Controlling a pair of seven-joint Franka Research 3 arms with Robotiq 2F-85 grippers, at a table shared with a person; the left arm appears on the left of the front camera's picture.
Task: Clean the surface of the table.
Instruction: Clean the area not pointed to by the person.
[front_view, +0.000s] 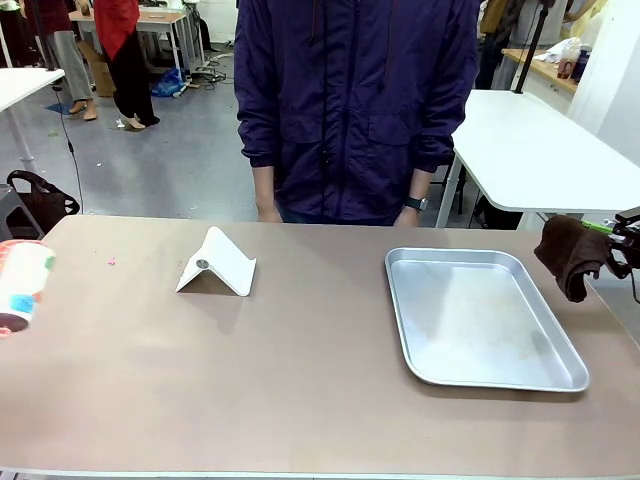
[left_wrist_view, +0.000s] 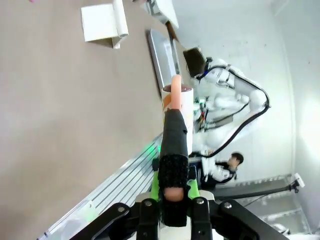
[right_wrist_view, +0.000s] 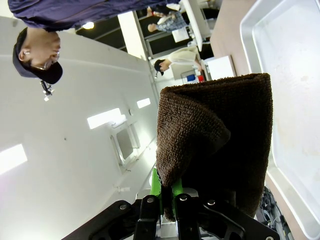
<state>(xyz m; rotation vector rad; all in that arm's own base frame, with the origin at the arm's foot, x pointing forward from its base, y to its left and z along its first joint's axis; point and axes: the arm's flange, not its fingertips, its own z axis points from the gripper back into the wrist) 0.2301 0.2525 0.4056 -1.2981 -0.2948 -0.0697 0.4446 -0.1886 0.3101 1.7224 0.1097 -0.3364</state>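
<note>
Brownish counter (front_view: 300, 340) spread between both arms, with the right claw (right_wrist_view: 170, 192) pinched tight on a brown cloth (right_wrist_view: 215, 135) hanging just beside a silver tray (front_view: 480, 315), while the left claw (left_wrist_view: 175, 120), at the opposite edge, gripped a printed lint roller (front_view: 20, 285).
</note>
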